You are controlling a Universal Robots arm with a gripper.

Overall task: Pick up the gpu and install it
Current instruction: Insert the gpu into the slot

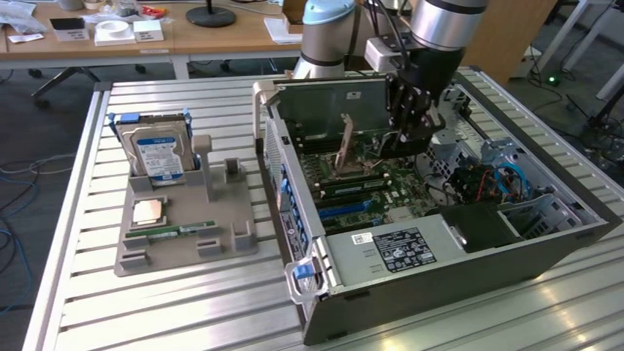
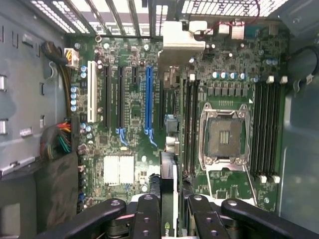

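A: Where is the gpu (image 2: 168,174) right now?

B: It is clamped edge-on in the end effector (image 2: 172,216), which is drawn partway closed and pinches the card from both faces. The card hangs inside the computer case (image 1: 468,256), parallel to the blue slot (image 2: 148,99). Its silver bracket (image 2: 182,37) is out past that slot's far end.

A: Is it lined up?

B: Not clearly. In the wrist view the card's edge sits just beside the blue slot, on the side toward the memory slots (image 2: 189,124). I cannot tell how high above the slot it hangs.

A: So what is the risk?

B: I judge that pressing down off-line would land the connector edge on the motherboard (image 2: 129,149) beside the blue slot. That could scrape parts or jam. A tilted card could seat at one end only, and the bracket could snag on the computer case. The card is also thin and gripped away from its bracket, so it could pivot in the grip.
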